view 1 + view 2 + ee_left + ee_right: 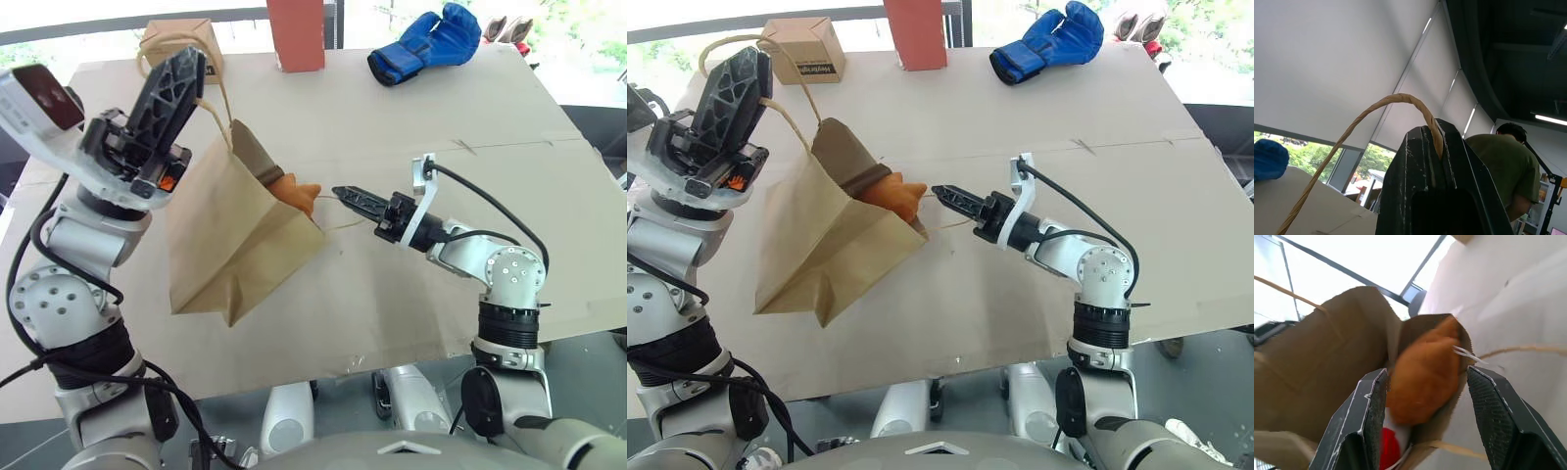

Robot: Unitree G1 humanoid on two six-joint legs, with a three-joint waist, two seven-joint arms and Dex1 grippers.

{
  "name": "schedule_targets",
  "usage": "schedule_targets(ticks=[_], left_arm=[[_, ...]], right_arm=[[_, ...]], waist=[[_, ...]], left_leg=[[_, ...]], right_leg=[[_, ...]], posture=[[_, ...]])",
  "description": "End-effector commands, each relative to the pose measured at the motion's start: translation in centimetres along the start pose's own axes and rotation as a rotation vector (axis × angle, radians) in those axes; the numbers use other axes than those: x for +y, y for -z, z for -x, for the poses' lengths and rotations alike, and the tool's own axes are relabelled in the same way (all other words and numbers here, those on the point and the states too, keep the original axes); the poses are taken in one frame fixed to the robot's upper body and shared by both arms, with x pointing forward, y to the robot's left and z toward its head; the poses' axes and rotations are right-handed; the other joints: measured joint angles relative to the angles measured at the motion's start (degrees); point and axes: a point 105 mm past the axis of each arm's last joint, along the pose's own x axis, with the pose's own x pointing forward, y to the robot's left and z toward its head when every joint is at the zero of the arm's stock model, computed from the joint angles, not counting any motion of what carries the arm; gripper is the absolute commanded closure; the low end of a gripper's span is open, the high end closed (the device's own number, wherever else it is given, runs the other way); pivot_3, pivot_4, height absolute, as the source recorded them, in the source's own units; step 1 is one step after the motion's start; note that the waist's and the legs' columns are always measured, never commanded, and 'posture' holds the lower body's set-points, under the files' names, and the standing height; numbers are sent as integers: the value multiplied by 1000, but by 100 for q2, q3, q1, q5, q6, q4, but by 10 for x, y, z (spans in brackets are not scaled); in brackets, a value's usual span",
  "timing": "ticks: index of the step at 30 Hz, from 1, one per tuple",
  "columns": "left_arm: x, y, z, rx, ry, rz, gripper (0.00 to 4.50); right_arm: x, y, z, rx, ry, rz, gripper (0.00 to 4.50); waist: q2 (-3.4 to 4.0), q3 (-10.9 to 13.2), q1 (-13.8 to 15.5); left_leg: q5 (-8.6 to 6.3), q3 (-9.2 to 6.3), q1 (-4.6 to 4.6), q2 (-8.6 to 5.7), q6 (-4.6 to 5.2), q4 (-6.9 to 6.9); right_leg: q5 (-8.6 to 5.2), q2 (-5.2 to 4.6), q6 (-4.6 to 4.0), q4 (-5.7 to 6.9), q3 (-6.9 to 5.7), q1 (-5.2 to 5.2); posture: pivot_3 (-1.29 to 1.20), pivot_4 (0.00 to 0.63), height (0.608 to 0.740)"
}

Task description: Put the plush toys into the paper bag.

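Two plush toys sit at the mouth of the paper bag point(235, 245): the orange-brown one point(294, 193) pokes out over the rim, and a red patch point(1388, 450) beneath it in the right wrist view is probably the white toy's tip, though I can't be sure. The bag lies tilted on the table point(421, 127), hoisted by one handle point(1352, 127) that the left gripper point(168, 98) clamps tight. The right gripper point(355, 201), jaws apart and holding nothing, points at the orange toy from just beside the bag's mouth. A good finish, I'd say, means nudging that toy deeper while the left keeps the mouth high, so nothing rolls out. The blue boxing glove point(426, 44) and small cardboard box point(181, 41) stay well apart.
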Motion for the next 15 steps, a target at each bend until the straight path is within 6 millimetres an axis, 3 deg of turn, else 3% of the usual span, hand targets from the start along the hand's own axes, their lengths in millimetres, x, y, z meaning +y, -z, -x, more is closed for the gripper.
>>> schedule_targets(ticks=[1, 6, 10, 15], left_arm=[[-9, -6, -4, -3, 50, -23, 4500], [-3, 9, -1, 78, 45, -54, 4500], [0, 36, 15, 226, 43, -83, 4500], [0, 37, 21, 233, 33, -86, 4500]], right_arm=[[9, -6, 9, -30, -10, 21, 2101], [1, -6, 18, -40, 51, 30, 2101], [-10, -3, 27, -45, 123, 34, 2101], [-20, 5, 44, -34, 194, 19, 2101]], waist=[[0, 0, 1], [0, 0, 4], [1, 0, -16], [0, 1, 4]], left_leg=[[0, 0, 0, 0, 0, 0], [0, 2, -2, -1, 0, 0], [0, 5, 3, -1, 0, -3], [0, 1, -3, 0, 0, -9]], right_leg=[[-1, 0, -1, 0, 0, 0], [-2, -2, -3, -2, 2, 0], [-2, -1, -4, -2, 4, 0], [-3, -3, -5, -8, 1, -1]], posture=[[0, 150, 740], [0, 150, 740], [0, 150, 740], [0, 150, 740]])
